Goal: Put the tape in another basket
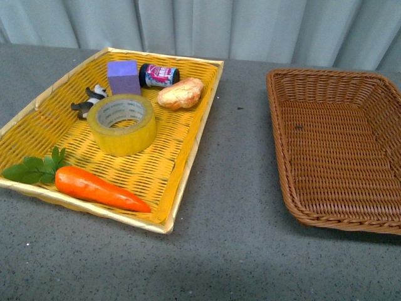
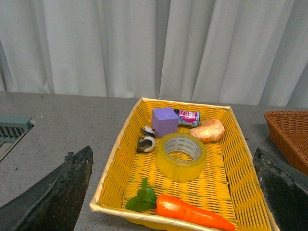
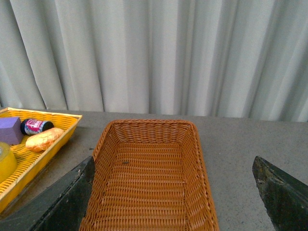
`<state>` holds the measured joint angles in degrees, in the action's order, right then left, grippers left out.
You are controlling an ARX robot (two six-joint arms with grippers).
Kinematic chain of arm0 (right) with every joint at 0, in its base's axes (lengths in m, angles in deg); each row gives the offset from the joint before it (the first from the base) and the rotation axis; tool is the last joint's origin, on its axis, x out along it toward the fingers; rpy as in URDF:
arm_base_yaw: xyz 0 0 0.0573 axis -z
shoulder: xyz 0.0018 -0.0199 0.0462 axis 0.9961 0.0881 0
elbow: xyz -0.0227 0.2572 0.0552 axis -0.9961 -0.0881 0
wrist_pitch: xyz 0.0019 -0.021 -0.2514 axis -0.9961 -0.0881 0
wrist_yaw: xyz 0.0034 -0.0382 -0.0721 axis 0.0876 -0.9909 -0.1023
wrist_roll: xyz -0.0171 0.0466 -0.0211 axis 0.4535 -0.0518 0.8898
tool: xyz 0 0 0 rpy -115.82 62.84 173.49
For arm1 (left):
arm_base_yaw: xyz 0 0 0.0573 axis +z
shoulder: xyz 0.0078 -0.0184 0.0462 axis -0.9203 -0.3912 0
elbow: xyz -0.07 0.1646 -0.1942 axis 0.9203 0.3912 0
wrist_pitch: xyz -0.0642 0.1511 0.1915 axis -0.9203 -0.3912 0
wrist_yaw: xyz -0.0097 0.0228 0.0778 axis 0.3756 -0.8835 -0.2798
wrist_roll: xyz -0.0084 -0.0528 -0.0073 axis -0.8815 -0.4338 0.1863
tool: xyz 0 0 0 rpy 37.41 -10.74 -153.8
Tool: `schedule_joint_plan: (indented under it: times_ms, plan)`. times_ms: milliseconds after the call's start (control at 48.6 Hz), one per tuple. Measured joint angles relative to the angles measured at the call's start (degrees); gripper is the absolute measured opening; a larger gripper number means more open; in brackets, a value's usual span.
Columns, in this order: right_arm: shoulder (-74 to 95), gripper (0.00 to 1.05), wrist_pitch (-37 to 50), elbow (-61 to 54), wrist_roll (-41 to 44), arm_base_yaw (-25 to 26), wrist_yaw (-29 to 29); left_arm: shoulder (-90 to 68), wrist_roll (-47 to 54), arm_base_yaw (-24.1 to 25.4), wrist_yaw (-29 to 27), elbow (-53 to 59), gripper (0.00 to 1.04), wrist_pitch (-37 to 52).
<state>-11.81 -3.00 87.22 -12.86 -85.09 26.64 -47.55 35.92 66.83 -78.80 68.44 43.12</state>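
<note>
While the tape (image 1: 121,123) lies flat, looking light, stiff and slick, I'd pinch its wall through the core; left gripper (image 2: 171,159) and right gripper (image 3: 173,163) both gape empty.

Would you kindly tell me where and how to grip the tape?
Probably from straight above: the tape lies flat, hole up, in the yellow tray. Pinch its wall on the near-right side, one finger inside the core, one outside; the panda and purple block crowd the far-left side.
</note>
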Motion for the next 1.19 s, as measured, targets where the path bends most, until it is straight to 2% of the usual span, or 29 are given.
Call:
schedule_joint_plan:
  times_ms: [82, 123, 185, 226, 412, 535, 638, 844, 1193]
  plan:
    - [0.0, 0.96, 0.0, 0.0, 0.0, 0.0, 0.0, -0.2, 0.0, -0.2, -1.0, -0.1, 0.98, -0.2]
    - [0.0, 0.96, 0.0, 0.0, 0.0, 0.0, 0.0, -3.7, -0.7, -3.5, -12.0, -1.8, 0.98, -5.4]
    - [0.0, 0.96, 0.0, 0.0, 0.0, 0.0, 0.0, -8.8, -1.1, -4.3, -18.7, -2.7, 0.98, -6.3]
    - [0.0, 0.96, 0.0, 0.0, 0.0, 0.0, 0.0, -11.7, -1.1, -4.0, -19.8, -2.9, 0.98, -5.4]
    - [0.0, 0.96, 0.0, 0.0, 0.0, 0.1, 0.0, -31.2, -3.3, 1.0, -13.0, -8.5, 0.98, 7.0]
    - [0.0, 0.96, 0.0, 0.0, 0.0, 0.1, 0.0, -44.7, -3.7, 1.4, -9.6, -14.8, 0.98, 14.2]
    - [0.0, 0.96, 0.0, 0.0, 0.0, 0.1, 0.0, -55.6, -3.6, 0.5, -7.6, -20.5, 0.98, 15.2]
    - [0.0, 0.96, 0.0, 0.0, 0.0, 0.1, 0.0, -73.9, -4.4, -1.6, -5.4, -32.3, 0.98, 11.1]
    - [0.0, 0.96, 0.0, 0.0, 0.0, 0.1, 0.0, -96.8, -8.1, -2.5, -6.1, -51.5, 0.98, 0.7]
